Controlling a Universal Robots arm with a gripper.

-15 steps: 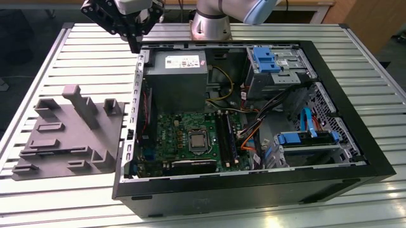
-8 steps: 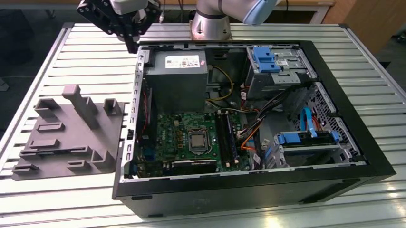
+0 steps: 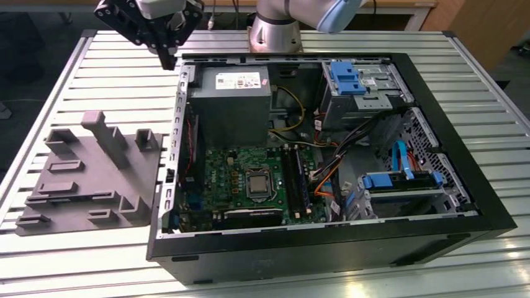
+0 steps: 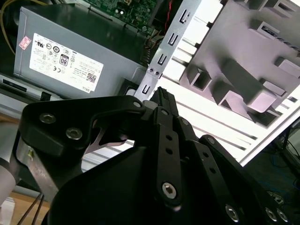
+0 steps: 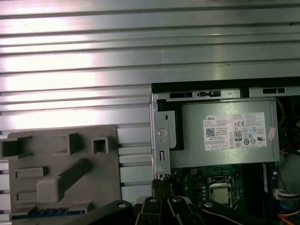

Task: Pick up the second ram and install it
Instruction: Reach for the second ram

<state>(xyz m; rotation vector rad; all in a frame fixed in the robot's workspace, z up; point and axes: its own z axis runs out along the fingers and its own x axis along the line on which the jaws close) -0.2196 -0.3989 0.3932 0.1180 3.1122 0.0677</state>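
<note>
My gripper point(image 3: 170, 61) hangs high over the table at the exterior view's upper left, beside the corner of the open computer case point(image 3: 331, 248) where the power supply point(image 3: 230, 102) sits. Its black fingers meet at the tips in both wrist views point(image 4: 159, 91) point(image 5: 161, 183), shut with nothing seen between them. The grey moulded tray point(image 3: 91, 180) lies on the table apart from the gripper. In the first wrist view a thin dark bluish strip, the second ram point(image 5: 47, 212), rests in a slot at the tray's point(image 5: 61, 173) edge. The long black memory slots point(image 3: 300, 183) lie on the green motherboard point(image 3: 236, 180).
The case walls rise around the motherboard. Inside are orange and black cables point(image 3: 331, 167), blue drive brackets point(image 3: 348, 77) and a processor socket point(image 3: 259, 184). The tray has upright posts point(image 3: 103, 133). The table top is ribbed aluminium point(image 3: 108, 74).
</note>
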